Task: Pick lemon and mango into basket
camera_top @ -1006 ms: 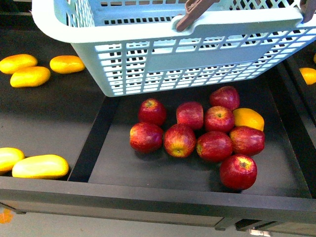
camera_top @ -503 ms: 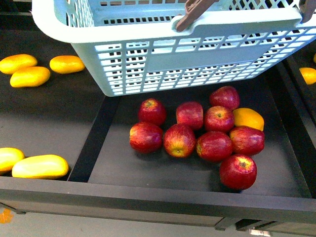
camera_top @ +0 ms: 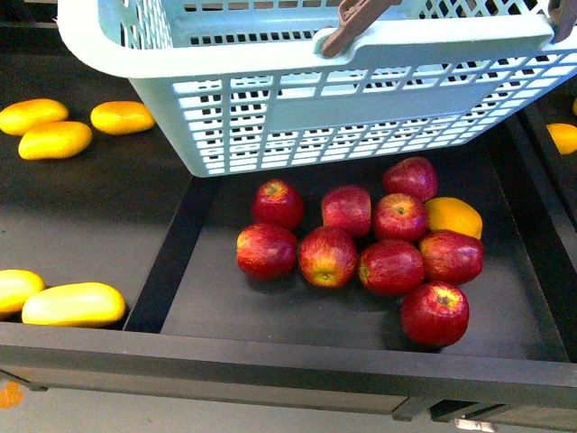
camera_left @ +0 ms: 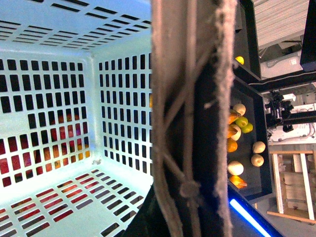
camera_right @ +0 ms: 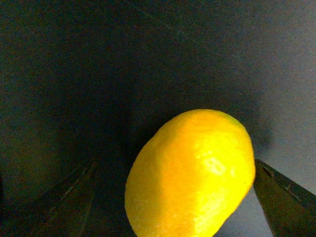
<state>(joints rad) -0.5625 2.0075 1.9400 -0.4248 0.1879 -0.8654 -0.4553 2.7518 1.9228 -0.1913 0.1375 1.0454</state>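
Nothing has moved since before: the basket (camera_top: pixel 270 117) hangs tilted above the apples (camera_top: pixel 361 244); my right gripper (camera_right: pixel 173 202) gapes around the lemon (camera_right: pixel 192 168) on the dark shelf (camera_right: pixel 148 59); my left gripper's hold I cannot tell.

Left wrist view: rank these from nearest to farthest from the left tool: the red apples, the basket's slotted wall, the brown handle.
1. Brown handle, closest, blocking what lies behind it.
2. Basket wall, behind the handle.
3. Red apples, outside, seen only through the wall's slots.
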